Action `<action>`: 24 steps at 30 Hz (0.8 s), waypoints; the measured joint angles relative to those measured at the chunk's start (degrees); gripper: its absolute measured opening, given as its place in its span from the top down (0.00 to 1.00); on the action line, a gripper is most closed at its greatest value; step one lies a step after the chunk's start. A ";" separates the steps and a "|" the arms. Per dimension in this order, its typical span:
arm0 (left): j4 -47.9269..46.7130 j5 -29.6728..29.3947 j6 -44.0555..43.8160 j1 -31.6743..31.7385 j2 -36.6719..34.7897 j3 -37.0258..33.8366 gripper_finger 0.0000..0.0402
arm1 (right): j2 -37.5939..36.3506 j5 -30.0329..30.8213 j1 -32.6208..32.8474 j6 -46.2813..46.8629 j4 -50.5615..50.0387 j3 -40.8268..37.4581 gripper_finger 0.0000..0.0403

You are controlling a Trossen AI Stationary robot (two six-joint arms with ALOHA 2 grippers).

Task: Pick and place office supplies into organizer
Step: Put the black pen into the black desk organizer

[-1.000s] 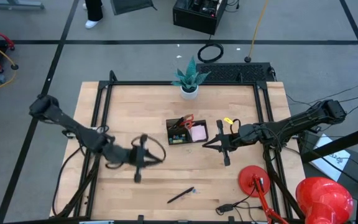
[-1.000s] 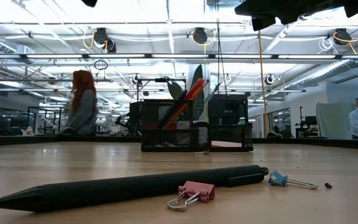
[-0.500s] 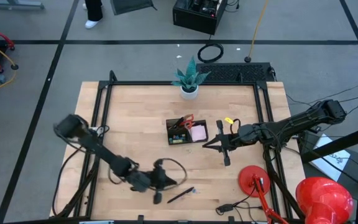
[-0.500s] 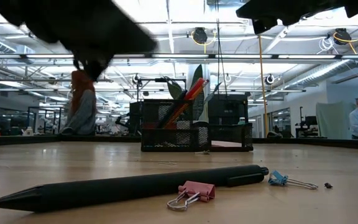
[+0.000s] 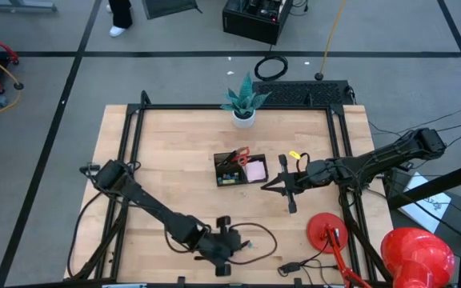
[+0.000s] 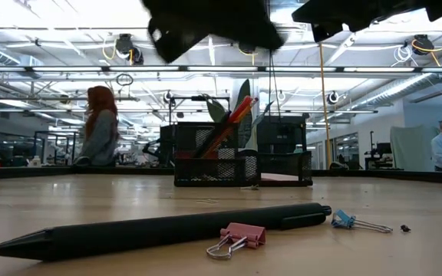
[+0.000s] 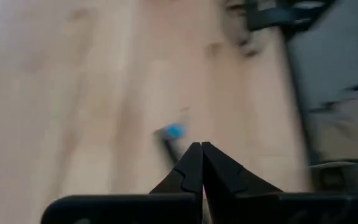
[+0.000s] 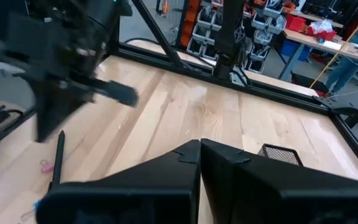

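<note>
Lying loose near the front edge of the worktop [image 5: 174, 184], the black pen [image 5: 235, 249] is showing itself as the item nearest the left gripper [image 5: 224, 242], which is hovering just beside it with its jaws pressed together and holding nothing. The pen is judged light, rigid and smooth-barrelled, so it is likely to roll or slip if pinched near an end; the mid-barrel, close to its balance point, is looking like the best place to take hold, with the jaws set across the barrel. In the high view its long axis is running diagonally, from the near left towards the far right; in the low view the pen [image 6: 159, 228] is lying flat, its tapered tip pointing to the left of that picture and its clip end to the right. A pink binder clip [image 6: 236, 238] is lying just in front of the barrel and a blue binder clip [image 6: 351, 222] is lying near the clip end; both are judged light, springy and awkward to pinch. The organizer [image 5: 240, 170] is standing well apart, near the middle of the worktop, already holding upright items. The right gripper [image 5: 289, 192] is waiting beside the organizer, its jaws likewise closed and empty.
</note>
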 joint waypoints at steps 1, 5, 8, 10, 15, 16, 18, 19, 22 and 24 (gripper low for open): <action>1.37 2.09 0.84 0.00 -0.07 0.32 0.99 | 0.00 0.00 0.00 0.00 -0.02 0.00 0.99; 3.43 5.89 1.15 0.32 1.04 0.39 0.99 | 0.00 -0.01 0.00 0.00 -0.50 0.00 0.99; 3.39 6.19 0.27 0.86 3.09 0.34 0.99 | 0.00 0.00 0.00 0.00 -0.71 0.00 0.99; 5.65 8.22 0.37 1.44 4.99 0.34 0.99 | 0.00 0.00 0.00 0.00 -0.71 0.00 0.99; 9.69 12.63 1.66 2.74 8.75 0.31 1.00 | 0.00 0.03 0.00 0.00 -0.79 0.00 0.99; 9.12 12.74 1.52 2.87 9.03 0.31 0.99 | 0.00 0.04 0.00 0.00 -0.66 0.00 0.99; 6.90 12.73 0.15 3.12 9.44 0.31 0.99 | 0.00 0.04 0.00 0.00 -0.79 0.00 0.99; 5.37 12.72 -0.53 3.14 9.53 0.31 0.99 | 0.00 0.04 0.00 -0.02 -0.71 0.00 0.99; 1.00 11.98 -3.08 3.10 9.35 0.45 1.00 | 0.00 0.05 0.00 -0.22 -0.75 0.00 0.99; -0.89 11.44 -3.85 2.99 9.28 0.55 0.99 | 0.00 0.07 0.00 -0.22 -0.71 0.00 0.99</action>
